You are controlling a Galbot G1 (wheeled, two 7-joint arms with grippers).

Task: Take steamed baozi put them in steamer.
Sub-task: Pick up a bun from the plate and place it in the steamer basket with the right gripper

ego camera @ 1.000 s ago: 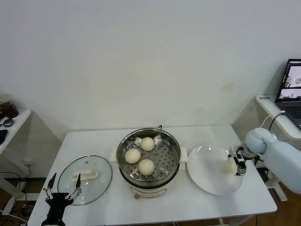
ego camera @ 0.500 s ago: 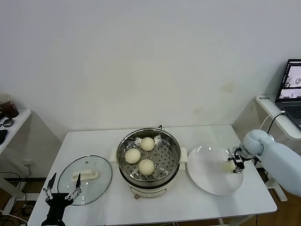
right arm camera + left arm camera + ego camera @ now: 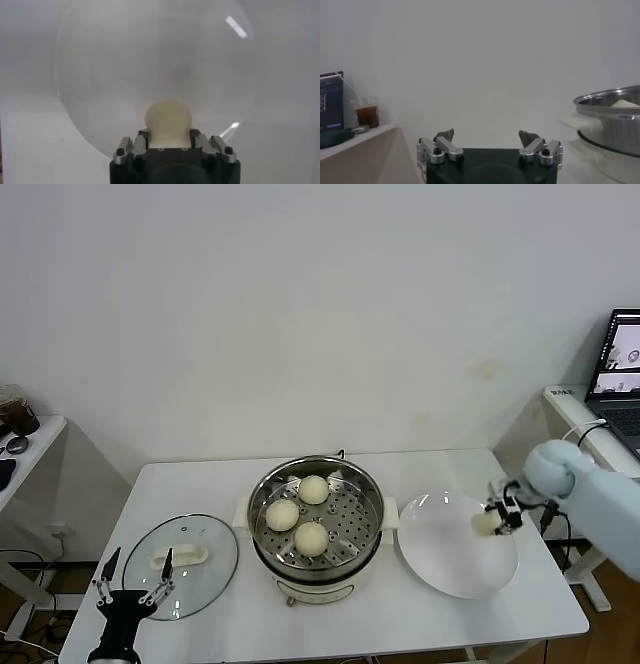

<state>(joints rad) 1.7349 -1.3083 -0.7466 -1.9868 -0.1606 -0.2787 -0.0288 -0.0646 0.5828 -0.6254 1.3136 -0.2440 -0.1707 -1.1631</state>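
A: Scene, big to small?

B: White table [image 3: 420, 624] fills the lower half of the head view. Steamer [image 3: 317, 522] is seen at lower centre, its rim also at the right edge of the left wrist view [image 3: 615, 100]. Three baozi are set on its perforated tray: one at the back [image 3: 313, 489], one left [image 3: 282, 514], one front [image 3: 311, 537].

A: Around it?

B: Plate [image 3: 440, 559] is placed just right of the steamer, apart from it. Glass lid [image 3: 181, 556] is laid flat at lower left, cream handle up.

A: Right gripper?

B: Right gripper [image 3: 497, 517] is seen over the plate's right rim, right of centre. It is closed on the fourth baozi [image 3: 486, 523]. In the right wrist view the bun [image 3: 168, 117] is clamped between the fingers [image 3: 141, 139], with the plate [image 3: 110, 75] behind it. Whether the bun touches the plate cannot be told.

A: Left gripper?

B: Left gripper [image 3: 133, 579] is parked at the lower left corner, just at the lid's near edge. Jaws are spread wide, nothing held; same in the left wrist view [image 3: 486, 136].

A: Anything else?

B: A laptop [image 3: 622, 369] is seen at the right edge on a side table.
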